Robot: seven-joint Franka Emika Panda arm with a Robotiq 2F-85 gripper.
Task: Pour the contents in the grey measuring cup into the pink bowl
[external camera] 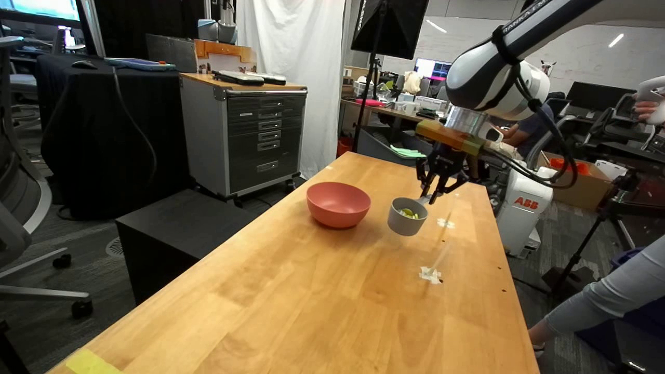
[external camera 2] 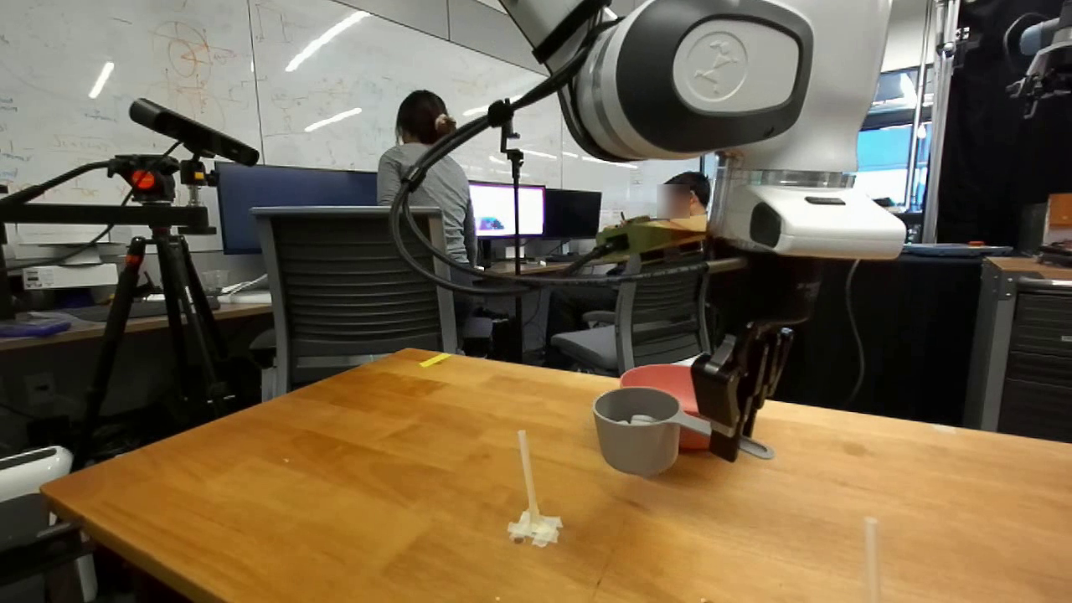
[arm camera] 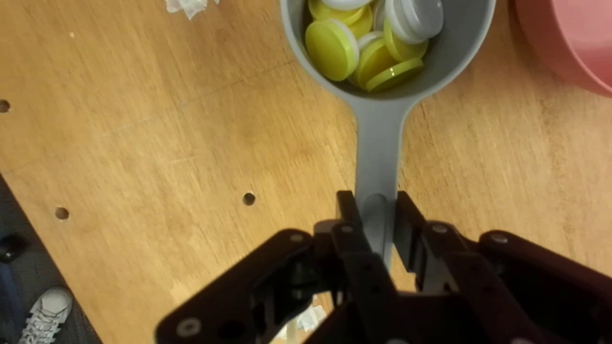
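My gripper [arm camera: 374, 199] is shut on the handle of the grey measuring cup [arm camera: 380, 134]. The fingers also show in both exterior views [external camera: 431, 196] [external camera 2: 730, 448]. The cup shows in both exterior views [external camera: 404, 227] [external camera 2: 635, 450]; it hangs a little above the table and is roughly upright. The contents [arm camera: 368, 59] are several yellow and white discs inside the cup. The pink bowl [external camera: 338, 209] stands on the table beside the cup, apart from it. In an exterior view the cup and fingers partly hide the bowl [external camera 2: 657, 377]; the wrist view shows only its edge [arm camera: 550, 48].
Thin upright straws are taped to the wooden table [external camera: 322, 301], one near the cup [external camera 2: 528, 481]. Their tape patches show in an exterior view [external camera: 430, 275]. A dark cabinet [external camera: 265, 135] stands beyond the table edge. A person's leg [external camera: 608, 291] is beside the table.
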